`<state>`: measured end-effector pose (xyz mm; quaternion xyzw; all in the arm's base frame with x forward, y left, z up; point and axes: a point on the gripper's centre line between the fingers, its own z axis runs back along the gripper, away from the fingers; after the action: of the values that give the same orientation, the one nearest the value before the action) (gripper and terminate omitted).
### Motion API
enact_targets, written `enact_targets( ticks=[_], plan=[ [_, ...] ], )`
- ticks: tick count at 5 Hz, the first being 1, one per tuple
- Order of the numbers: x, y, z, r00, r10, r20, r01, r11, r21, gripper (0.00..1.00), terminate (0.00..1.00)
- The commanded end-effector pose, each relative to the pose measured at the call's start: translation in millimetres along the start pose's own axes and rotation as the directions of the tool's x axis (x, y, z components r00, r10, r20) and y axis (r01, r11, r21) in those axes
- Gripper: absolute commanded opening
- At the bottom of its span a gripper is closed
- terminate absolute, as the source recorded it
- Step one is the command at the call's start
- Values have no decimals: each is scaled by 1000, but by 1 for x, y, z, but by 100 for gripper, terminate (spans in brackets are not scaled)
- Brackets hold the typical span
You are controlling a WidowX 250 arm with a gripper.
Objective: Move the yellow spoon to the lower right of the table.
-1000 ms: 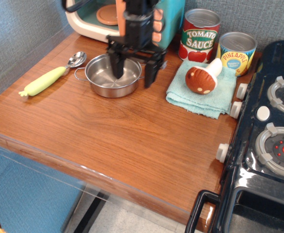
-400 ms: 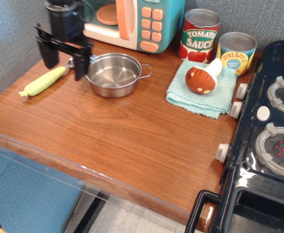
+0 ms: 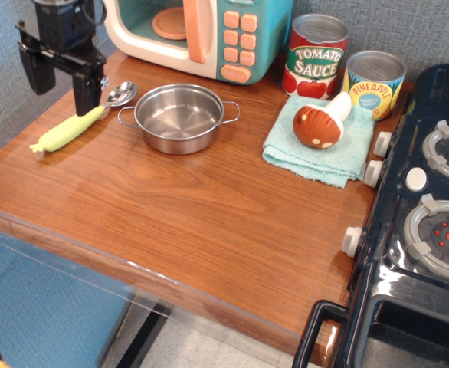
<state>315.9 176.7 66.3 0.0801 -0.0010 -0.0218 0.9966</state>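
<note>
Observation.image shows your task barely begun: the yellow spoon [image 3: 77, 123] lies untouched at the table's [image 3: 209, 215] far left, its bowl just beside the steel pot [image 3: 178, 116]. Your gripper [image 3: 60, 80] hangs above the handle, jaws spread wide, holding nothing. You have the grasp, the carry and the placing at near right all left.

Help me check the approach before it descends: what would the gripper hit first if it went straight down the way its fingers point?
Probably the yellow spoon: the open gripper points down, one finger over the handle's upper end. Depth is unclear; the other may meet bare table.
</note>
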Motion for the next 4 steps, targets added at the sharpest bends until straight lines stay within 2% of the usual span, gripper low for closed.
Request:
enact_targets(
  ticks=[1, 2, 4],
  plan=[
    [13, 24, -10, 1000, 22, -10, -22, 1000, 18, 100, 0],
    [17, 24, -21, 999, 30, -36, -29, 999, 25, 100, 0],
    [21, 16, -39, 997, 37, -70, -37, 999, 3, 100, 0]
  ],
)
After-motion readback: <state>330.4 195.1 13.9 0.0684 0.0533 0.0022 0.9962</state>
